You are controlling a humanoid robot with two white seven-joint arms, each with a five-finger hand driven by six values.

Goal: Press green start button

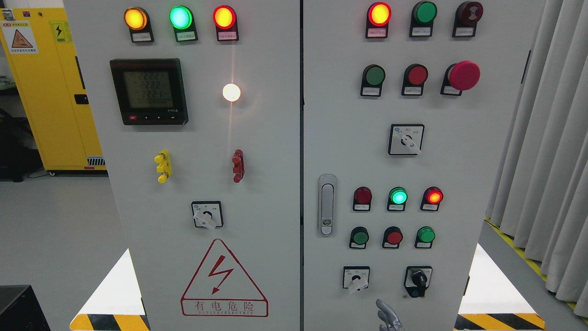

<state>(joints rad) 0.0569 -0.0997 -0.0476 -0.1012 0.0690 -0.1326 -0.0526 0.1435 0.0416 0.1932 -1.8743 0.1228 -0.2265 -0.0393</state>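
Observation:
A grey electrical cabinet (275, 138) with two doors fills the view. The right door has three green push buttons: one in the upper row (375, 76) and two in the lower row, at its left (360, 237) and at its right (426, 235). A red button (394, 237) sits between the lower two. My right hand (387, 317) is silver and only partly in view at the bottom edge. It is below the rotary switch (356, 278) and well below the lower button row, touching no button. The left hand is out of view.
Lit lamps stand above the lower buttons: green (398, 196) and red (433, 196). A red mushroom stop button (463, 75) sticks out at the upper right. A door handle (326, 205), a black selector (418, 280), grey curtains (542, 138) and a yellow cabinet (46, 92) are nearby.

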